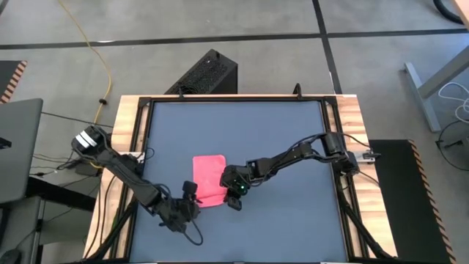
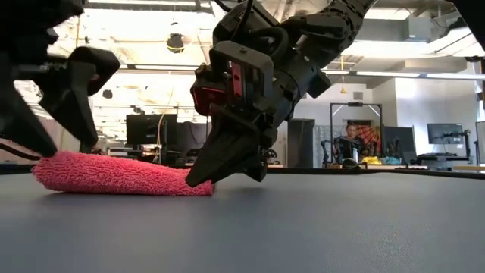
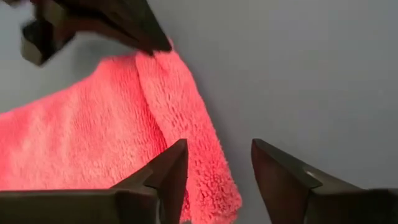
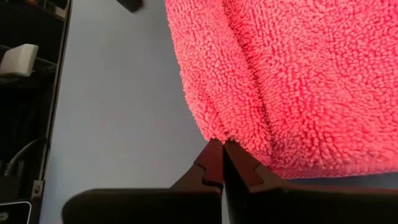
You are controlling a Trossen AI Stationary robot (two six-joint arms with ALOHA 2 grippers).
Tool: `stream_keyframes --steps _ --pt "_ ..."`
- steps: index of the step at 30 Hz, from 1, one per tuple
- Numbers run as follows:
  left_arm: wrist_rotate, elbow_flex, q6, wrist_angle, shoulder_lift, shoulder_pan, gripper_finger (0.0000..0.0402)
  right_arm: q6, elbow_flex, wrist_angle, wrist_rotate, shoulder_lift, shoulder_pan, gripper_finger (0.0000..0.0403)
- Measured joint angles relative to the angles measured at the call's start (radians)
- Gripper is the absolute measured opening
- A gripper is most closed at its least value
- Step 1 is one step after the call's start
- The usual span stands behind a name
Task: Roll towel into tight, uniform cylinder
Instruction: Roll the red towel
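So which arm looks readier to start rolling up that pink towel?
Probably the right. Its claw is shut, tips pinching the towel at its folded corner. The left claw is open, one finger over the same folded edge, gripping nothing.

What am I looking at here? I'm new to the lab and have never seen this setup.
Two dark robot arms work at a table; the job is rolling a towel. One picture looks straight down, one looks level across the tabletop, and one comes from each wrist. A pink towel lies on the dark surface, its near edge folded over into a first roll. The right gripper is shut, its tips pinching the towel's corner. The left gripper is open, holding nothing, with one finger over the rolled edge.
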Motion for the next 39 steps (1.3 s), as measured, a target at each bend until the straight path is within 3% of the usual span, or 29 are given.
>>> stream_keyframes --steps 6,12,16,20,22,30,33,39 --pt "-0.002 0.016 -0.026 -0.005 0.113 0.0 0.0186 -0.002 0.0 0.0 0.002 0.0 0.0 0.0018" --pt "-0.041 0.018 -0.069 -0.033 0.142 0.0 0.0166 -0.003 0.0 -0.004 0.002 -0.002 0.0 0.0018" --pt "-0.022 0.019 -0.137 -0.071 0.141 0.014 0.0114 0.0 0.0 -0.003 0.005 -0.002 0.0 0.0018" --pt "-0.022 0.018 -0.172 -0.095 0.141 0.023 0.0028 0.032 0.0 0.0 0.006 -0.002 0.002 0.0018" --pt "-0.008 0.017 -0.185 -0.097 0.141 0.027 0.0011 0.048 0.0 0.001 0.005 -0.002 0.007 0.0018" --pt "0.26 -0.014 -0.144 -0.059 0.054 0.085 0.0002 0.099 0.0 0.011 -0.01 -0.001 0.038 0.0018" --pt "0.375 -0.08 -0.137 0.025 -0.025 0.125 0.0001 0.113 0.0 0.025 -0.012 0.0 0.049 0.0018" --pt "0.5 -0.236 -0.269 0.2 -0.079 0.202 0.0001 0.19 0.0 0.077 0.027 0.0 0.054 0.0018"
